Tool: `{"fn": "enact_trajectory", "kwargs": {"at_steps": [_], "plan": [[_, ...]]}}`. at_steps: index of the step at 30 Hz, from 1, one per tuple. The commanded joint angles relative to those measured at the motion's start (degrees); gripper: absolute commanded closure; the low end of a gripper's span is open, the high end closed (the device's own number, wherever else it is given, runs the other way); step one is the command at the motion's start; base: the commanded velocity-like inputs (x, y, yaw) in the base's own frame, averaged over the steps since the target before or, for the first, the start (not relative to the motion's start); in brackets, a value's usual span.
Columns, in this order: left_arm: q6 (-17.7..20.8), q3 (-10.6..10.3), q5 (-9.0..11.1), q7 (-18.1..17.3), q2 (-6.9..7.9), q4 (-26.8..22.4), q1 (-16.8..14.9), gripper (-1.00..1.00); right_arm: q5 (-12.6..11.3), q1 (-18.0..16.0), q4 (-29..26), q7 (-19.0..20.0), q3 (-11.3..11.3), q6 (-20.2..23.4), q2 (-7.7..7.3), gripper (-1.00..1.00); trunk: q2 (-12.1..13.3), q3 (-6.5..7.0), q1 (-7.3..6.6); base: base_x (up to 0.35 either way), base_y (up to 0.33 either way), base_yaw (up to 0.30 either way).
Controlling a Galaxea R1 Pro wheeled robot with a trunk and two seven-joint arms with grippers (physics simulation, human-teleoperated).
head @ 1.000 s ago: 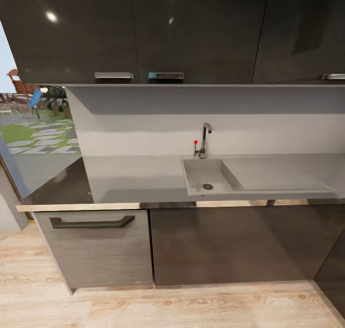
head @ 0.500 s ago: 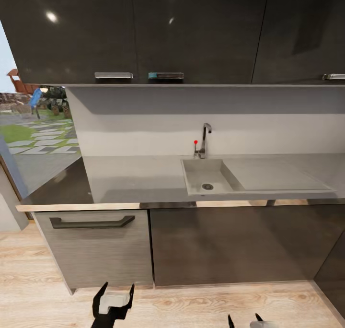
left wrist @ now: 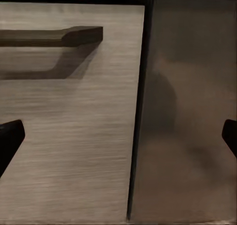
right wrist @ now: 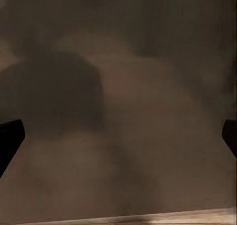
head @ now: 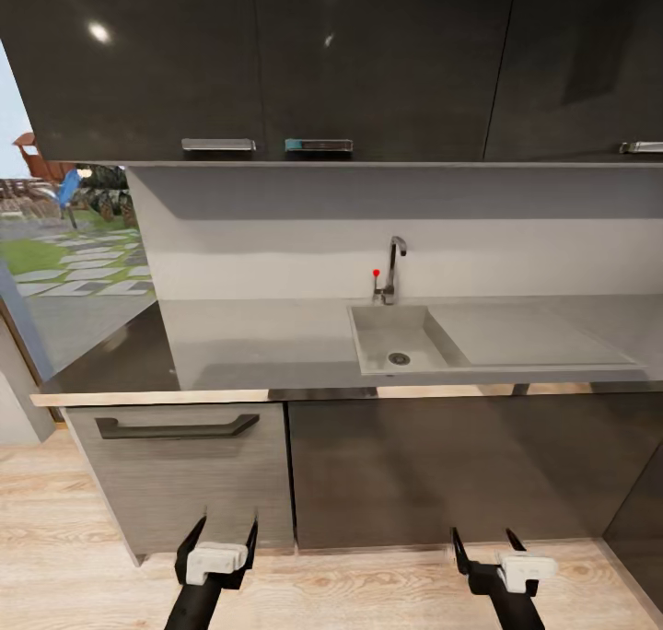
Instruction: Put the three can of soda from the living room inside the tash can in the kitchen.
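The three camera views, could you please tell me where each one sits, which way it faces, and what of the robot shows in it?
Head view: high on the robot, looking forward and down at the kitchen counter, sink and tap; left gripper and right gripper show, both open.
Left wrist view: near the left gripper, facing the drawer front and its bar handle; dark fingertips show.
Right wrist view: facing the dark cabinet door; fingertips show.
Shared: head and left wrist views both show the bar handle.

tap (head: 394,266) behind sink (head: 398,338), cabinets (head: 276,59) above
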Motion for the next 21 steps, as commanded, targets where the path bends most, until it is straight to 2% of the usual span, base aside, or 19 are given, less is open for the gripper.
{"fn": "enact_trajectory", "kwargs": {"at_steps": [1,3,6,8,15,17,21], "plan": [[-0.5,0.0,0.2,0.0,0.00,0.8,0.0,-1.00,0.0,0.0,0.1,0.3,-0.8,0.0,0.00,-1.00,0.0,0.00,0.00,0.000,0.000,0.000],[-0.9,0.1,0.3,0.0,0.00,1.4,0.0,-1.00,0.0,0.0,0.2,0.6,-1.6,-0.1,-0.01,-1.00,0.0,0.00,0.00,0.000,0.000,0.000],[-2.3,0.2,0.6,0.1,0.04,3.7,-0.1,-1.00,0.0,0.1,0.2,1.5,-5.9,-0.5,0.06,-1.00,0.0,0.00,0.00,0.000,0.000,0.000],[-2.6,0.2,0.7,0.1,0.03,4.8,-0.2,-1.00,0.0,0.2,0.2,1.7,-7.1,-0.6,-0.01,-1.00,0.0,0.00,0.00,0.000,0.000,0.000],[-2.9,0.3,0.8,0.1,0.03,7.7,-0.2,-1.00,0.1,0.2,0.2,1.9,-9.2,-0.7,-0.21,-1.00,0.0,0.00,0.00,0.000,0.000,0.000],[-3.1,0.3,0.9,0.1,0.06,9.9,-0.2,-1.00,0.1,0.2,0.3,2.1,-10.4,-0.7,-0.50,-1.00,0.0,0.00,0.00,0.000,0.000,0.000],[-3.2,0.3,0.9,0.1,0.08,10.9,-0.2,-1.00,0.1,0.2,0.4,2.2,-10.9,-0.7,-0.61,-1.00,0.0,0.00,0.00,0.000,0.000,0.000]]}}
